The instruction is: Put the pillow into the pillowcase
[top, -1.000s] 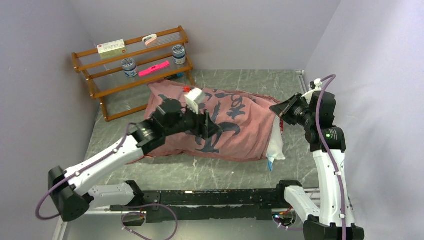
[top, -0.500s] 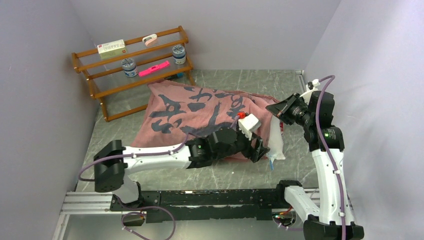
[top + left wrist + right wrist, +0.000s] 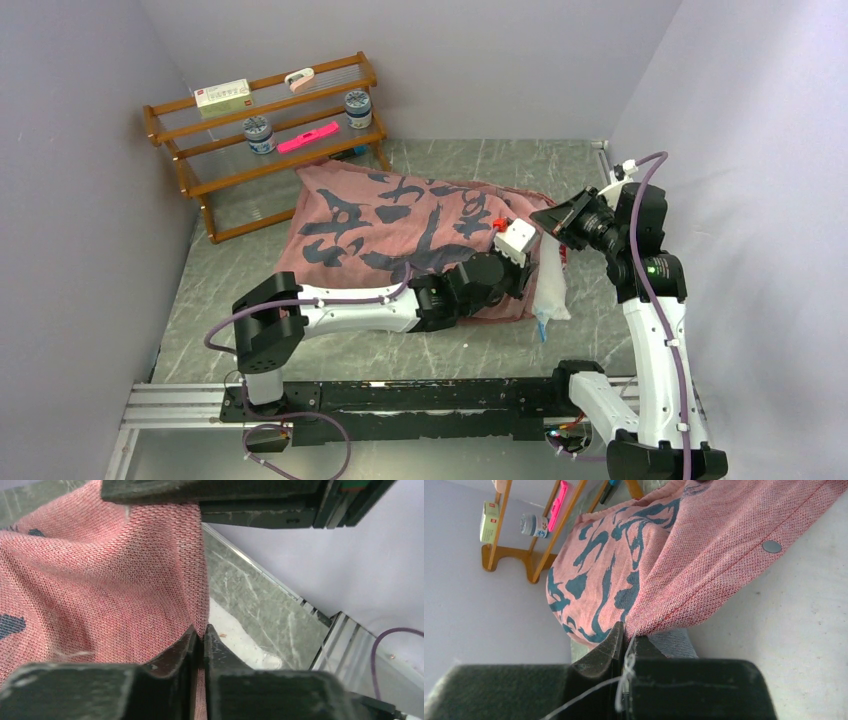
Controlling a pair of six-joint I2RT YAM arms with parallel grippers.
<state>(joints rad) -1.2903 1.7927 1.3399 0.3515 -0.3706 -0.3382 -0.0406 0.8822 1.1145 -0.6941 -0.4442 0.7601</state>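
The red pillowcase (image 3: 400, 230) with dark teal print lies across the table, bulging. The white pillow (image 3: 552, 290) pokes out of its open right end. My left gripper (image 3: 528, 272) reaches to that end's near corner. In the left wrist view the left gripper (image 3: 202, 632) is shut on a fold of the pillowcase (image 3: 100, 580), with the pillow (image 3: 235, 635) just beyond. My right gripper (image 3: 545, 215) holds the far side of the opening. In the right wrist view the right gripper (image 3: 626, 630) is shut on the pillowcase (image 3: 704, 555) hem, over the pillow (image 3: 784, 610).
A wooden rack (image 3: 265, 140) stands at the back left with a box, two jars and a pink item on its shelves. Lilac walls close in on the left, back and right. A snap button (image 3: 772, 546) sits on the hem.
My left arm swung from the middle of the pillowcase to the near corner of its right opening, and its jaws closed on the fabric. The right arm stayed put.
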